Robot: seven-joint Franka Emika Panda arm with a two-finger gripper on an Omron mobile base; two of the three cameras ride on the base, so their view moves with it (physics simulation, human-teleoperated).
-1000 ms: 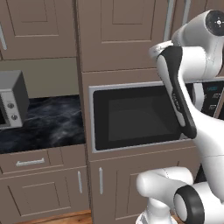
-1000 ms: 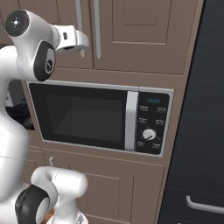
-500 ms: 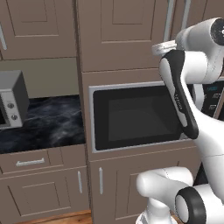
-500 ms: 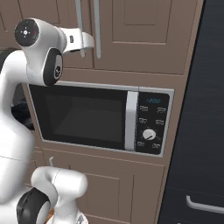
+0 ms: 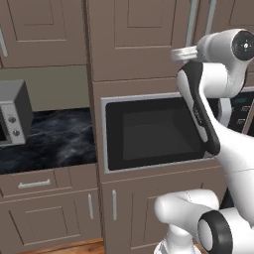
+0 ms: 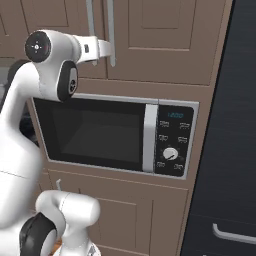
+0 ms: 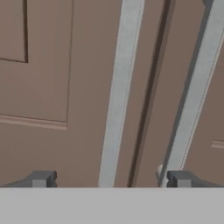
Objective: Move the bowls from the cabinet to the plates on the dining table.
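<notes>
So the cabinet (image 5: 139, 39) here is the tall brown wooden one with panelled doors, and it's closed. Counting stuff: two panelled doors meet at a dark seam, and there are two long vertical grey bar handles (image 7: 120, 92), one on each side of that seam. In the hand view they run top to bottom, the right one (image 7: 194, 92) leaning a bit because the camera is rolled. In the right base view the same pair (image 6: 111, 30) hangs just above the built-in microwave.

One built-in microwave (image 6: 112, 132) sits directly below the cabinet: black glass door, silver frame, one vertical silver handle strip, a dark control panel with one round white dial and a few rows of small buttons. There's a bluish display up top, but it's too small to read. No brand name I can make out.

A second, smaller grey microwave (image 5: 12, 119) stands to the left of the cabinet on a black marble worktop (image 5: 54, 141), with two little knobs showing. Under that worktop there's one drawer with a short silver handle and lower cupboard doors.

The claw (image 7: 111, 179) is just in front of the cabinet doors, its fingers wide apart and holding nothing. The left handle sits between the two tips, and the right handle runs down beside the right fingertip (image 7: 179, 178).
</notes>
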